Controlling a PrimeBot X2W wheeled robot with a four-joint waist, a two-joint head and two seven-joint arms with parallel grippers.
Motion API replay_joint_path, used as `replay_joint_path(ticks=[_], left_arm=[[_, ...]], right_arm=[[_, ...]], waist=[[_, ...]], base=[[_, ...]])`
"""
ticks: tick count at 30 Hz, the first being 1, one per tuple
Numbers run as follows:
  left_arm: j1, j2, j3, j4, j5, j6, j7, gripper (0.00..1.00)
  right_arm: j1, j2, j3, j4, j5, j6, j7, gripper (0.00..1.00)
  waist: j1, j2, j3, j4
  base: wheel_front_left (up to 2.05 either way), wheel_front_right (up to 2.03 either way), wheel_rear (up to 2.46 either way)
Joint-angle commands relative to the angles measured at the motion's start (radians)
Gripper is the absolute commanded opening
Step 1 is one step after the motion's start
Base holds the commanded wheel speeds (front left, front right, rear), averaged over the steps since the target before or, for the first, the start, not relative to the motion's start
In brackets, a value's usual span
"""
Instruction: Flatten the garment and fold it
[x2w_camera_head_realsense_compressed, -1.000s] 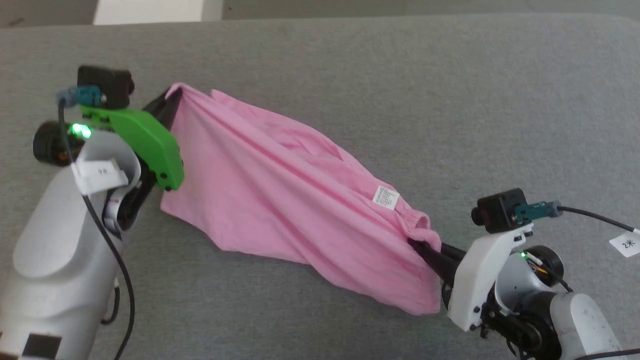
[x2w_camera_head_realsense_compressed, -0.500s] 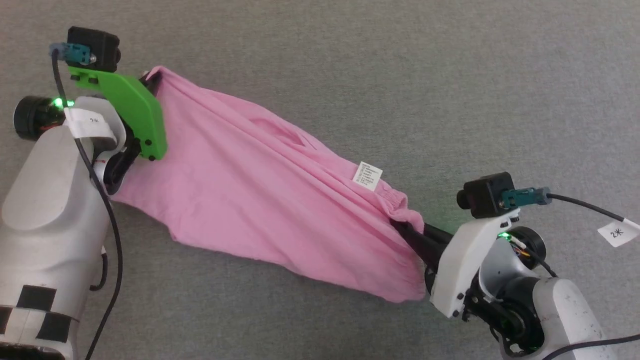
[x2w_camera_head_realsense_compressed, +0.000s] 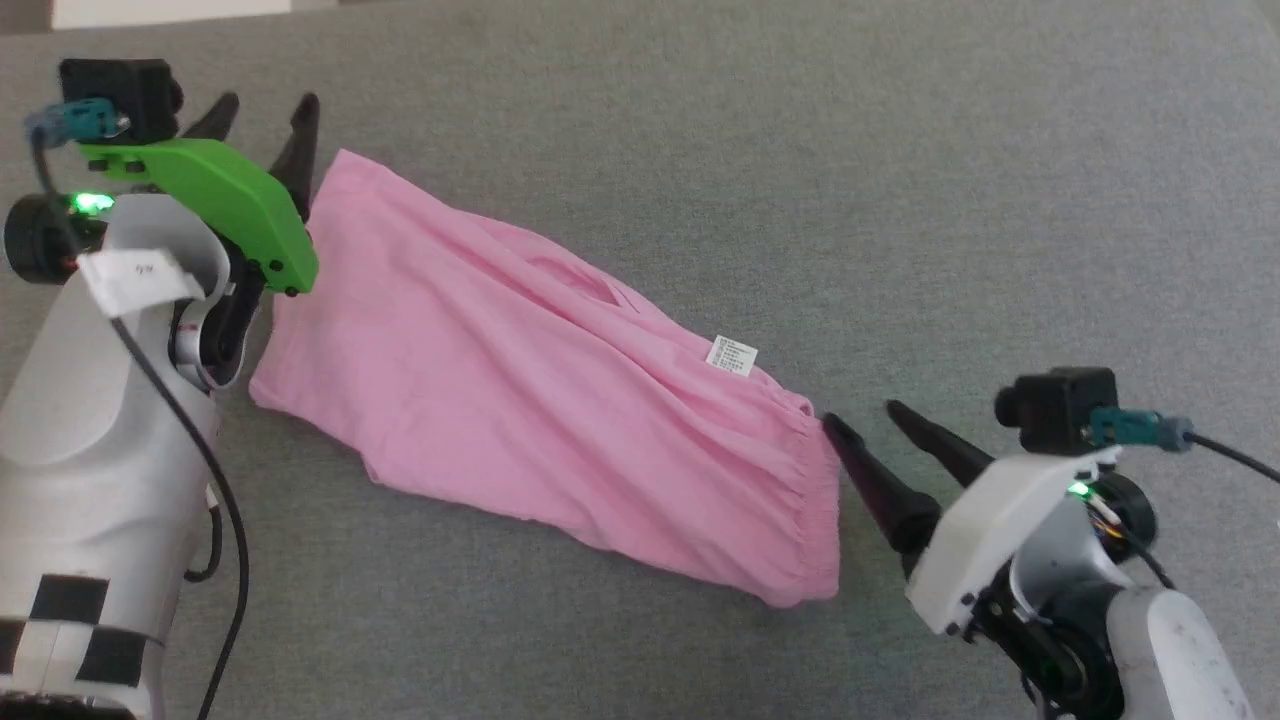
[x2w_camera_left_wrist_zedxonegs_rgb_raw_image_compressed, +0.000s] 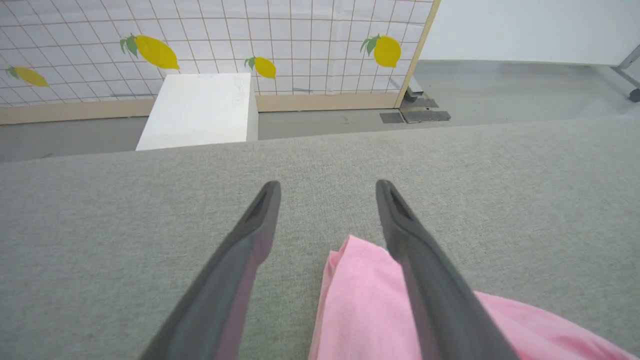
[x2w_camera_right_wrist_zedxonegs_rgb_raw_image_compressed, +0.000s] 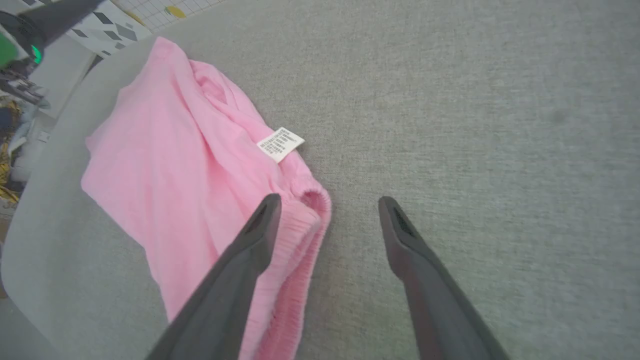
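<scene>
Now left gripper and right gripper released garment.

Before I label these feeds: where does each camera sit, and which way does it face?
Head view: on the head, looking down at the light pink fabric garment on a grey cloth surface; left jaws and right jaws open.
Left wrist view: on the left wrist, facing a lemon-printed tiled wall beyond the garment; left jaws.
Right wrist view: on the right wrist, facing the small white sewn label; right jaws.
Head and right wrist views share that label.
</scene>
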Motion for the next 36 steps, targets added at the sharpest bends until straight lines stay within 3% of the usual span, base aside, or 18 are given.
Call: replay_joint_path(ticks=[1,5,9,14,19,27,34,35,36], left_arm=[[0.032,0.007,0.007,-0.023,-0.010,-0.004,-0.040,1.00],[0.138,0.032,0.029,-0.125,-0.001,-0.004,-0.189,1.00],[0.281,0.050,0.060,-0.247,0.026,0.040,-0.318,1.00],[0.490,0.047,0.125,-0.436,0.069,0.117,-0.356,1.00],[0.667,-0.003,0.208,-0.586,0.085,0.168,-0.358,1.00],[0.790,-0.073,0.241,-0.657,0.101,0.156,-0.359,1.00],[0.801,-0.097,0.244,-0.640,0.110,0.131,-0.359,1.00],[0.803,-0.098,0.242,-0.634,0.112,0.127,-0.359,1.00],[0.805,-0.099,0.241,-0.629,0.111,0.125,-0.359,1.00]], right_arm=[[0.022,0.002,-0.015,-0.016,-0.044,-0.001,-0.006,1.00],[0.082,0.003,-0.047,-0.066,-0.149,-0.001,0.023,1.00],[0.130,0.003,-0.039,-0.110,-0.233,-0.001,0.107,1.00],[0.120,0.003,0.012,-0.108,-0.269,-0.001,0.187,1.00],[0.067,0.003,0.019,-0.020,-0.293,-0.001,0.231,1.00],[-0.015,0.003,-0.002,0.202,-0.316,-0.001,0.250,1.00],[-0.049,0.003,0.036,0.345,-0.328,-0.001,0.219,1.00],[-0.051,0.003,0.044,0.362,-0.328,-0.001,0.219,0.67],[-0.054,0.003,0.049,0.370,-0.326,-0.001,0.213,0.25]], waist=[[-0.0001,0.0077,-0.057,0.033],[-0.0001,0.0077,-0.110,0.055],[-0.0001,0.0077,-0.151,0.077],[-0.0001,0.0077,-0.174,0.094],[-0.0001,0.0077,-0.177,0.121],[-0.0001,0.0077,-0.165,0.178],[-0.0001,0.0077,-0.160,0.200],[-0.0001,0.0077,-0.161,0.201],[-0.0001,0.0077,-0.160,0.201]], base=[[0.00,0.00,0.00],[0.00,0.00,0.00],[0.00,0.00,0.00],[0.00,0.00,0.00],[0.00,0.00,0.00],[0.00,0.00,0.00],[0.00,0.00,0.00],[0.00,0.00,0.00],[0.00,0.00,0.00]])
